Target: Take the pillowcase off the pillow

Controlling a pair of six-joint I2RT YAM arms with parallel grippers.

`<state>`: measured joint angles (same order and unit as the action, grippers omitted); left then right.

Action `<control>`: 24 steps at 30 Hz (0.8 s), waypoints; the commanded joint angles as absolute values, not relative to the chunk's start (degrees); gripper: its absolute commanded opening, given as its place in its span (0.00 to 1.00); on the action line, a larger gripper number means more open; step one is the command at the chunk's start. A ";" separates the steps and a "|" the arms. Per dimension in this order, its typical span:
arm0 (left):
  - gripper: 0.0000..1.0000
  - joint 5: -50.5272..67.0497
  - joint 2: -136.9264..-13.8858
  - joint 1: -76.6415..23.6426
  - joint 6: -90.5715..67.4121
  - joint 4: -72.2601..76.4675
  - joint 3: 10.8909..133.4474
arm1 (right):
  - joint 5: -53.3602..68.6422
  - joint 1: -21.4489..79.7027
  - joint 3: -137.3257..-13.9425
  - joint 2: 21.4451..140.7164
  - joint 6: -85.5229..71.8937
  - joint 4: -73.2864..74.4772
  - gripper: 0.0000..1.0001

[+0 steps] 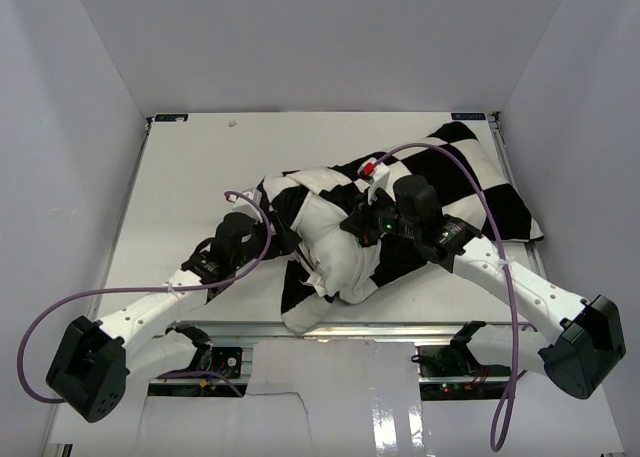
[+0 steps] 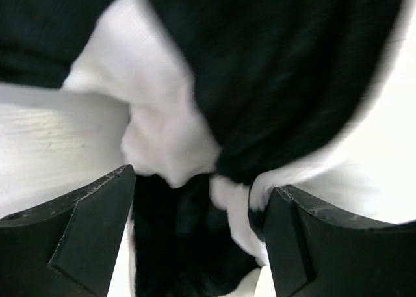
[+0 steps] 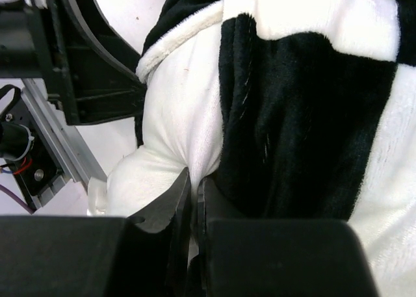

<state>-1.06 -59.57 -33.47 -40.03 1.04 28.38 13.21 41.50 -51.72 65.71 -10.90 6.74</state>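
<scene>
Top cam is showing checkered pillowcase [image 1: 470,177] lying crumpled on the counter [image 1: 190,177]. Wrist cams only: left gripper [image 2: 201,180] is gaping open w/ plush folds between, right gripper [image 3: 194,177] is pinching smooth white fabric.

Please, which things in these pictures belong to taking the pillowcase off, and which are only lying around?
For the job:
- pillowcase
- pillow
- left gripper
- right gripper

Only around:
- table
- purple cables
</scene>
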 commanded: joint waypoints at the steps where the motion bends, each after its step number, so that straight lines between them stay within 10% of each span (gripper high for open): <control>1: 0.85 2.63 -57.65 -33.05 -35.52 -2.63 34.53 | 15.82 41.40 -51.68 63.63 -10.72 0.62 0.08; 8: 0.84 4.39 -63.97 -32.96 -34.01 -2.47 37.53 | 17.75 41.40 -50.01 62.84 -11.95 -3.16 0.08; 14: 0.00 -12.28 -64.69 -32.44 -39.89 -7.98 39.02 | 17.05 41.05 -47.38 58.37 -12.13 -2.03 0.08; 24: 0.00 -20.49 -65.04 -24.01 -41.66 -7.92 38.85 | 19.51 38.06 -44.13 47.03 -12.04 5.18 0.08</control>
<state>-10.96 -64.95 -28.60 -42.06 -6.96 38.09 16.34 38.63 -44.21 51.77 -11.77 5.19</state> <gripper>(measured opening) 0.026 0.086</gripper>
